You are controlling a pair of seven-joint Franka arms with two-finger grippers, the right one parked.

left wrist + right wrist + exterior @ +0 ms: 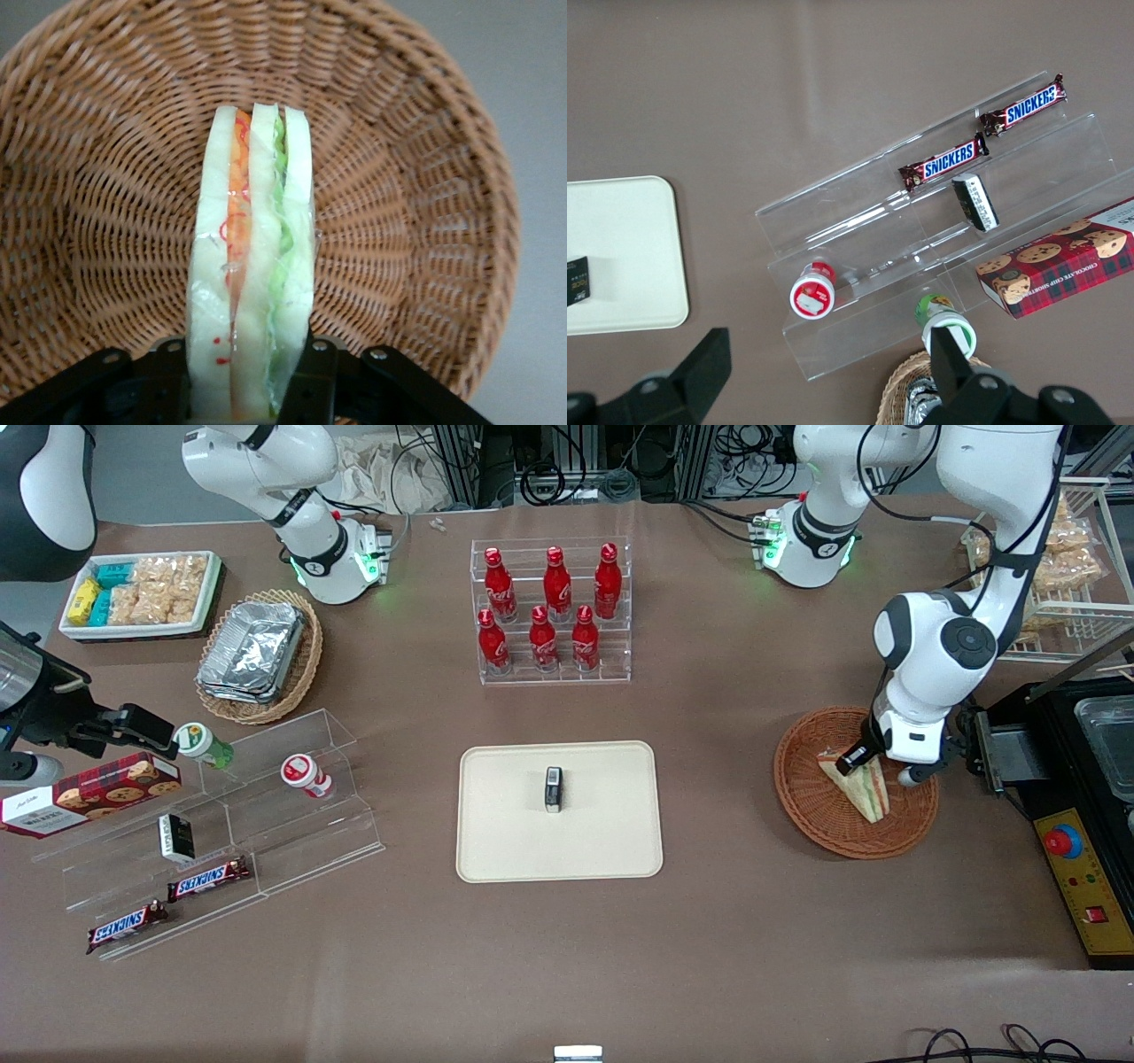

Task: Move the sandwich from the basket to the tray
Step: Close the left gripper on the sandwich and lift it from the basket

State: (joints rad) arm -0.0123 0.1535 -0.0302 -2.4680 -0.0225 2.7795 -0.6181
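The sandwich, a clear-wrapped wedge of pale bread with red and green filling, stands on edge in the reddish-brown wicker basket toward the working arm's end of the table. My gripper is down in the basket, shut on the sandwich's broad end. In the left wrist view the sandwich sits squeezed between the two black fingers, with the basket weave all around it. The cream-beige tray lies flat mid-table and carries a small dark packet.
A clear rack of red bottles stands farther from the front camera than the tray. A black machine with a red button borders the basket. Toward the parked arm's end are acrylic steps with snack bars, a tan basket of foil containers and a white snack tray.
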